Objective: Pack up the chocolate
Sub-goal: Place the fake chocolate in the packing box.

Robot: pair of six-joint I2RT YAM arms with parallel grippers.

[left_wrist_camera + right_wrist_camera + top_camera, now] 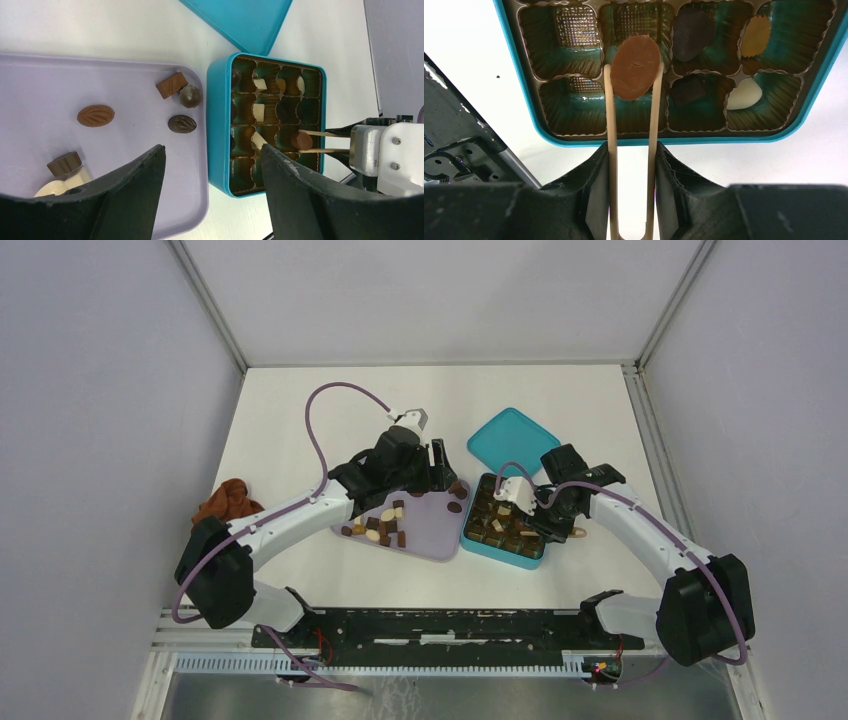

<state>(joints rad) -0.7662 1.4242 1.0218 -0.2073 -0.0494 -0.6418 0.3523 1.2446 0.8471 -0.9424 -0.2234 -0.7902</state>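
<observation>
Top view first: the left end effector (440, 470) hangs spread wide with nothing in it. The loose chocolates (385, 525) lie just below and behind it on the lavender tray (438, 540). The right end effector (522, 502) is over the teal box (478, 543), and the lid (514, 440) rests on the tabletop (300, 420) beyond it.

Left wrist view: the tray corner and the box rim sit between its spread fingers (135, 200). Ahead, the wooden tongs (327, 133) reach in across the cups from the far side.

Right wrist view: this end effector is pressed together on the tongs, and the tongs pinch the oval chocolate (635, 67) straight ahead of the fingertips. The piece hangs over a divider between cups, with empty cups directly below and to the left.

To do this well, I'd centre the piece over one empty cup and lower it inside the walls. Then ease the squeeze slowly so the tongs don't flick it, and lift straight up.

No brand, label or lettering is readable in any view.
</observation>
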